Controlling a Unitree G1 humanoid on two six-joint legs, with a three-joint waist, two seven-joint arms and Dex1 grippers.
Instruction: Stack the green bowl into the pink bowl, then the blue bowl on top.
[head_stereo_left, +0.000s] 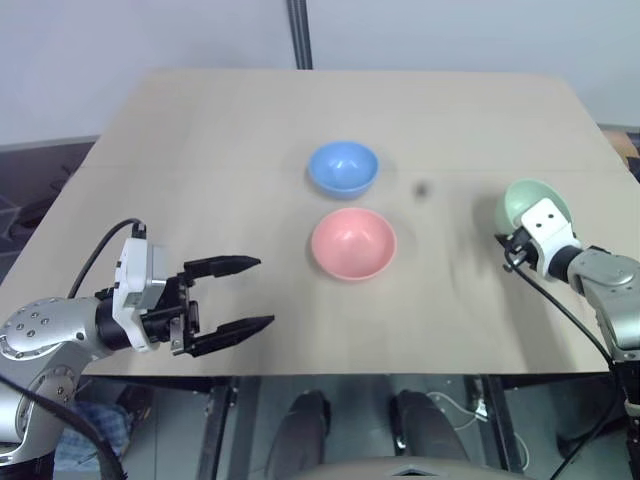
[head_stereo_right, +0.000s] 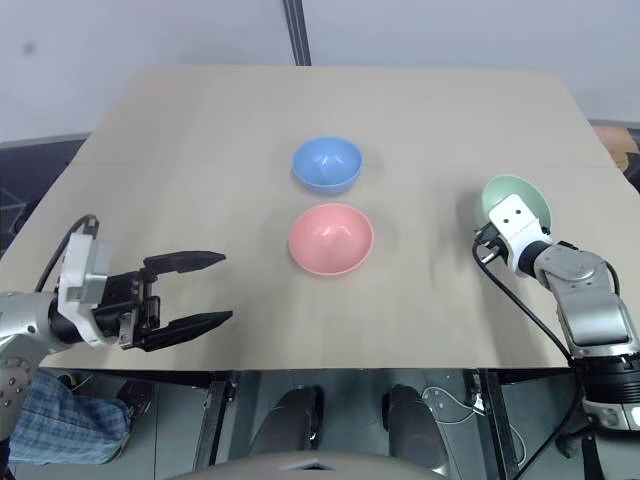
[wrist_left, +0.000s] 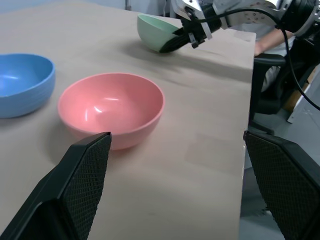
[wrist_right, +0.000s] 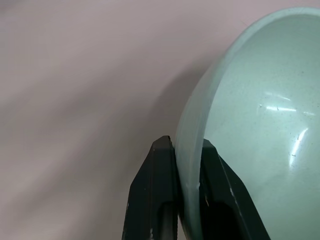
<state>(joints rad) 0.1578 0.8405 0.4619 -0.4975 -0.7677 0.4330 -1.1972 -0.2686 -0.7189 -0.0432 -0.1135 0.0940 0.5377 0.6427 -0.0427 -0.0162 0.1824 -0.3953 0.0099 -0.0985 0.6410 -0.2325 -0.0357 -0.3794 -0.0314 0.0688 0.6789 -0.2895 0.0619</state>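
Fingers (wrist_right: 165, 165) pinch the green bowl (wrist_right: 260, 125) rim beside the table (head_stereo_left: 560, 330) edge.

blue bowl (head_stereo_left: 343, 167) — behind pink bowl (head_stereo_left: 353, 243) | green bowl (head_stereo_left: 528, 205) — far right on table (head_stereo_left: 200, 150)

Right gripper (wrist_right: 187, 165) clamped on the near rim of the green bowl (wrist_right: 260, 130), one finger inside the wall, one outside, arm stretched forward and angled down. Left gripper (head_stereo_left: 232, 295) jaws spread wide, holding nothing, pointing roughly level toward the right, forearm bent in.
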